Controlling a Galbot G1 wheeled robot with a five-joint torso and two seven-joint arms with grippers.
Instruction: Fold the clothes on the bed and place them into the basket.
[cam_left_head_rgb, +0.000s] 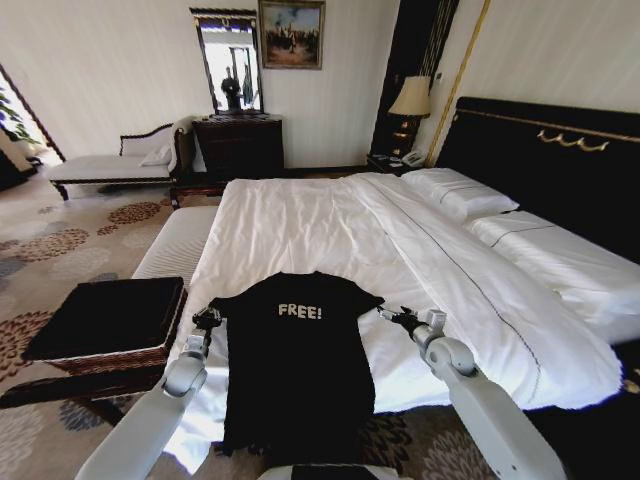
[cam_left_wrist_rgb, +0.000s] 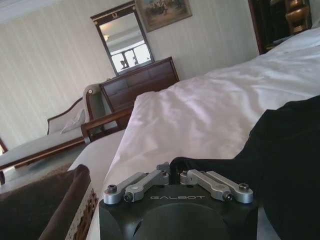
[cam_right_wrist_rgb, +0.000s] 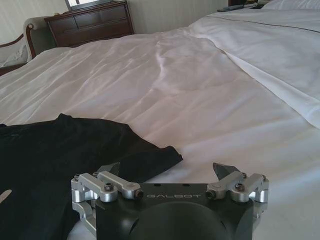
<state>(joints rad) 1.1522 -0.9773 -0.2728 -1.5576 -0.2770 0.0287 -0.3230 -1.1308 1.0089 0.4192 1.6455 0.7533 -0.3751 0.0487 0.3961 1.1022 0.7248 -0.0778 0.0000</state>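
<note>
The black T-shirt with white "FREE!" lettering lies flat at the near side of the bed, its hem hanging over the edge. My left gripper is at the shirt's left sleeve. In the left wrist view the left gripper is shut on a fold of the black T-shirt. My right gripper sits at the other sleeve. In the right wrist view the right gripper is open, with the sleeve tip lying just ahead of its fingers. The wicker basket with its black top stands left of the bed, beside my left arm.
A long white bench runs along the bed's left side behind the basket. A chaise longue, a dark dresser with a mirror and a lamp stand at the far wall. Pillows lie by the black headboard.
</note>
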